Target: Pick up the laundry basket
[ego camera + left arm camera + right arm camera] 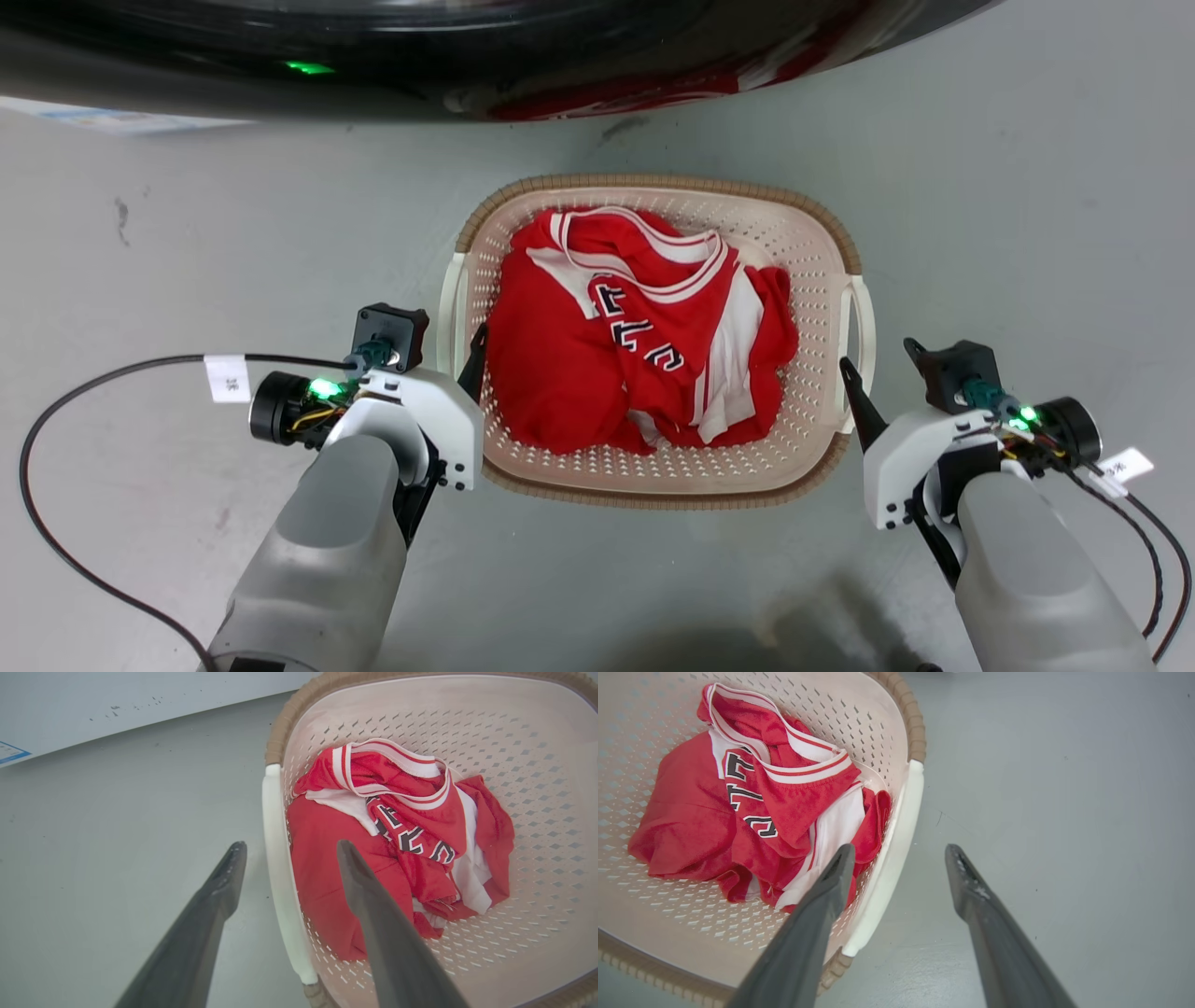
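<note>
The laundry basket (pixel 805 245), cream perforated plastic with a tan woven-look rim, sits on the grey floor with a red and white jersey (pixel 569 373) inside. My left gripper (pixel 464 366) is open at its white left handle (pixel 454 308). In the left wrist view the left gripper (pixel 290 849) has one finger outside the handle (pixel 278 882) and one over the jersey (pixel 327 882). My right gripper (pixel 861 397) is open at the right handle (pixel 861 322). In the right wrist view the right gripper (pixel 900 851) straddles that handle (pixel 896 858) the same way. Contact cannot be told.
The washing machine's dark round door (pixel 467 47) fills the top edge just beyond the basket. Black cables (pixel 56 439) loop over the floor at my left and trail from my right wrist (pixel 1153 551). Bare grey floor (pixel 1027 187) surrounds the basket.
</note>
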Motion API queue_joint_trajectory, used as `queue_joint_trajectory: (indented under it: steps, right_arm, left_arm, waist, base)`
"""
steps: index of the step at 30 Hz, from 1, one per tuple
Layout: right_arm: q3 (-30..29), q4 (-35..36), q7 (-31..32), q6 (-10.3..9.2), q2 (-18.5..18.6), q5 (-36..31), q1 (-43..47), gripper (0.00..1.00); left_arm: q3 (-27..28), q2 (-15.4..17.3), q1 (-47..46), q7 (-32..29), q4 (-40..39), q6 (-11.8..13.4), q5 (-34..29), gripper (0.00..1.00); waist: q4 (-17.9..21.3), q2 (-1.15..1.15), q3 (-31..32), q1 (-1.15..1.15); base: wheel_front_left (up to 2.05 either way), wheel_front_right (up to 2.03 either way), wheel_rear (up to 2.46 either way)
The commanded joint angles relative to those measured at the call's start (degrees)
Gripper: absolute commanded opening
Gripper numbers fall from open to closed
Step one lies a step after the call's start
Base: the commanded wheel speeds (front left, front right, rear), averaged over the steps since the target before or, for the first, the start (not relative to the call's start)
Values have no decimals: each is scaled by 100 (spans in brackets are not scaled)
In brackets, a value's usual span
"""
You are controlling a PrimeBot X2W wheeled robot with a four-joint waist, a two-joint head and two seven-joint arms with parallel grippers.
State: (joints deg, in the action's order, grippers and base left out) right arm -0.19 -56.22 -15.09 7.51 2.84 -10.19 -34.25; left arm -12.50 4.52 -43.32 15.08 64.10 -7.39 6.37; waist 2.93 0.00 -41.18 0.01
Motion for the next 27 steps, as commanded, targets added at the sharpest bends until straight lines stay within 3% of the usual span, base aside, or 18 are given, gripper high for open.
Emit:
queue_joint_trajectory:
  steps: [1, 21, 22, 23, 24, 25, 26, 27]
  right_arm:
    - [37, -111, -11, -4, 8, -12, -184, 100]
    - [162, -1034, -11, -4, 8, 154, -939, 100]
    - [170, -1059, -12, -4, 8, 160, -965, 77]
    - [170, -1059, -12, -4, 8, 160, -965, 77]
    - [178, -1062, -11, -4, 8, 160, -990, 22]
    - [180, -1065, -11, -4, 8, 164, -1002, 0]
    - [186, -1089, -11, -4, 8, 177, -1003, 0]
    - [195, -1118, -11, -4, 8, 192, -1006, 0]
  left_arm:
    - [-74, 5, -158, 14, 115, -7, 43, 100]
    - [-754, -56, -722, 14, 517, -8, 356, 100]
    - [-787, -60, -745, 14, 534, -8, 371, 100]
    - [-787, -60, -745, 14, 534, -8, 371, 100]
    - [-813, -60, -767, 14, 544, -8, 383, 100]
    - [-854, -67, -768, 14, 567, -8, 395, 100]
    - [-887, -73, -769, 14, 592, -8, 404, 42]
    - [-920, -74, -788, 14, 591, -8, 418, 10]
  waist:
    - [-12, 0, -120, -1]
    - [-140, 0, -699, -1]
    - [-145, 0, -712, -1]
    - [-145, 0, -712, -1]
    - [-148, 0, -722, -1]
    - [-148, 0, -729, -1]
    - [-150, 0, -731, -1]
    - [-152, 0, -729, -1]
  base:
    - [0, 0, 0]
    - [0, 0, 0]
    - [0, 0, 0]
    - [0, 0, 0]
    - [0, 0, 0]
    - [0, 0, 0]
    - [0, 0, 0]
    - [0, 0, 0]
